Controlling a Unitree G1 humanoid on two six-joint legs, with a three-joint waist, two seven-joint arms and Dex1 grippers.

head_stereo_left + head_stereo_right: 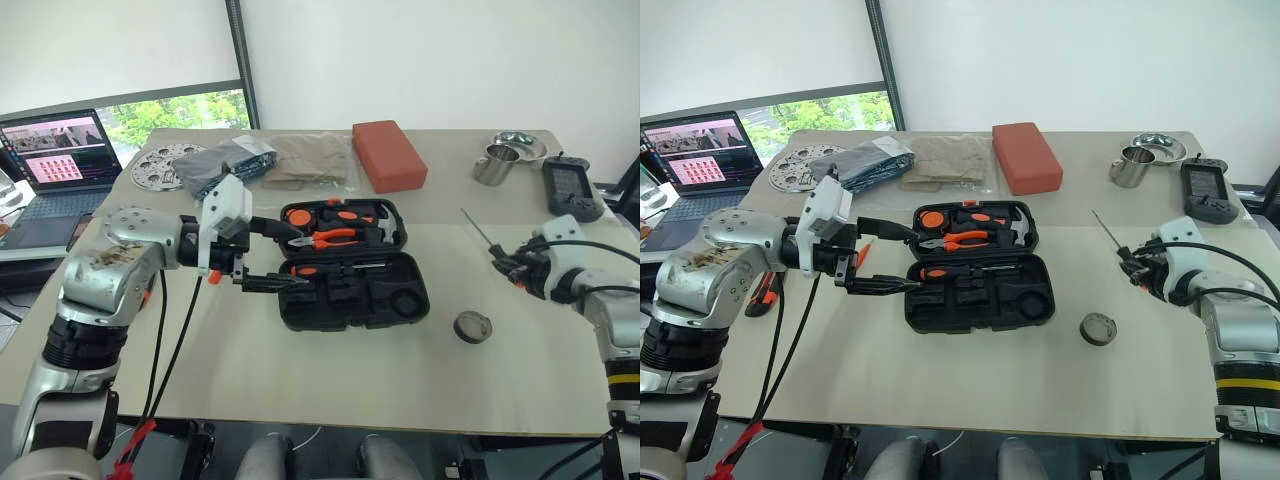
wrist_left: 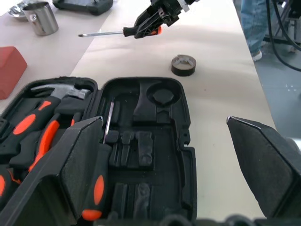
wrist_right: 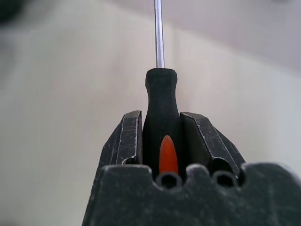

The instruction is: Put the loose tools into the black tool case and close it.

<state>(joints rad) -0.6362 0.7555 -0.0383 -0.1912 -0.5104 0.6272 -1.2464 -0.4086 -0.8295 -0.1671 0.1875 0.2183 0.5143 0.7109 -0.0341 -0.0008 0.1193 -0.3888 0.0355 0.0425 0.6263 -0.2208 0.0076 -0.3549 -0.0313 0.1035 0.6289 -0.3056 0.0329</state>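
The black tool case [image 1: 417,301] lies open in the middle of the table. Its far half holds orange-handled pliers [image 1: 333,238] and a hammer, and its near half holds a screwdriver. My left gripper [image 1: 301,258] stands open at the case's left edge, with nothing between its fingers. At the right, my right gripper [image 1: 510,265] is shut on the black-and-orange handle of a thin screwdriver [image 1: 478,229], held above the table with its shaft pointing away. A small grey tape roll [image 1: 472,326] lies loose right of the case. An orange-and-black tool [image 1: 762,291] lies beneath my left arm.
At the back stand a red block [image 1: 388,153], a steel cup [image 1: 495,165], a steel bowl [image 1: 522,145] and a black handheld device [image 1: 566,187]. Bagged cloth [image 1: 310,158], a perforated disc [image 1: 158,167] and a laptop [image 1: 60,160] are at the back left.
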